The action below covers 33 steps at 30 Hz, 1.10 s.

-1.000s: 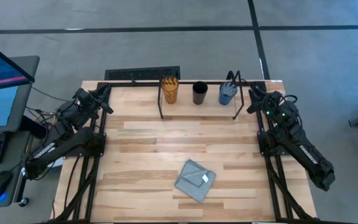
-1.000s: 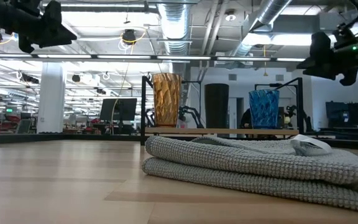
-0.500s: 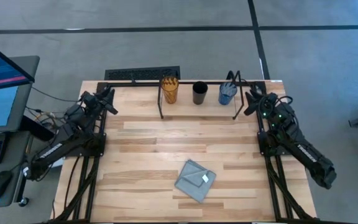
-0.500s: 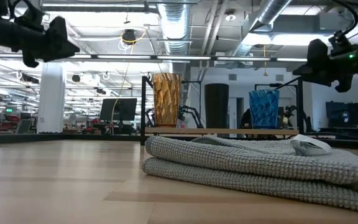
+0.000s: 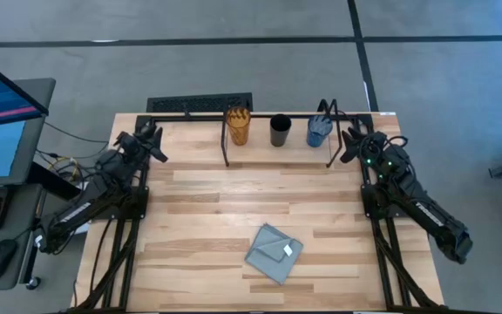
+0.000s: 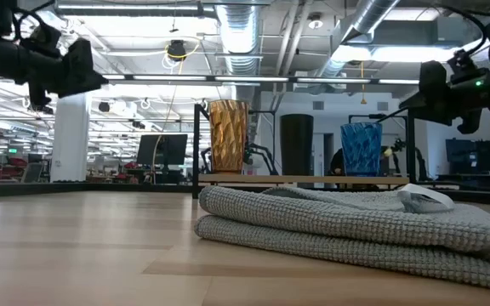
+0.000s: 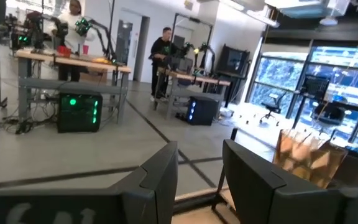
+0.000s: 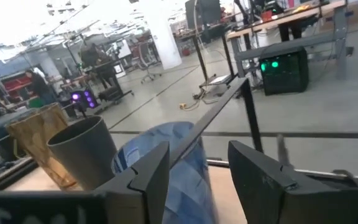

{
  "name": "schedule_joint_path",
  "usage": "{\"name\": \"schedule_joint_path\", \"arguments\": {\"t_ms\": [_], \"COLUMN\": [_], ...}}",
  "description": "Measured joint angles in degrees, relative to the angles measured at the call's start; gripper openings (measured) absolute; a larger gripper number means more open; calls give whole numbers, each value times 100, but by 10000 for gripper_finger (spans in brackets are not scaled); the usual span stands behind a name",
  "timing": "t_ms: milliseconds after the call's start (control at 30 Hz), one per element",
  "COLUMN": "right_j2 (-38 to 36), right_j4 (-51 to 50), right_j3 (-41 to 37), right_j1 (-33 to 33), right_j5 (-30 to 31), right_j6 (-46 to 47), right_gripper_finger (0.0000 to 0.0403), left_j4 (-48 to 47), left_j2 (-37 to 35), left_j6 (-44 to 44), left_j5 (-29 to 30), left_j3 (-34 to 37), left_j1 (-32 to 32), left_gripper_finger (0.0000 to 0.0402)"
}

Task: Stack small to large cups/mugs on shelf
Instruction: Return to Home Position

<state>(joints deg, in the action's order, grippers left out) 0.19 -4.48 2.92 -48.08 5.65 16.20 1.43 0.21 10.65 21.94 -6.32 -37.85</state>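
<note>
The amber tumbler [image 5: 238, 126], black cup [image 5: 280, 130] and blue cup [image 5: 318, 131] stand apart in a row on the shelf [image 5: 277, 150] at the table's [image 5: 199, 201] twelve o'clock. The left hand [image 5: 155, 139] at ten o'clock and the right hand [image 5: 347, 144] at two hover with fingers parted.

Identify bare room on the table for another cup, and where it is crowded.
Bare: the wide table strip between shelf and grey cloth, and either side of the cloth. Crowded: the shelf, with orange cup, black cup, blue cup in a row, left end effector and right end effector flanking it.
</note>
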Motion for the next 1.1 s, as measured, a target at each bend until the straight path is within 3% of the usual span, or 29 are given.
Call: {"name": "schedule_joint_path", "arguments": {"t_ms": [233, 867, 1100], "right_j2": [0, 11, 1], "right_j4": [414, 100, -244], "right_j3": [-170, -71, 108], "right_j1": [235, 386, 384], "right_j5": [-21, -384, -240], "right_j6": [44, 245, 141], "right_gripper_finger": [186, 186, 186], "left_j4": [619, 324, 322], "left_j2": [-2, 7, 6], "left_j6": [65, 51, 44], "left_j5": [0, -215, -215], "left_j3": [458, 576, 583], "left_j1": [-2, -2, -2], "left_gripper_finger": [119, 119, 119]}}
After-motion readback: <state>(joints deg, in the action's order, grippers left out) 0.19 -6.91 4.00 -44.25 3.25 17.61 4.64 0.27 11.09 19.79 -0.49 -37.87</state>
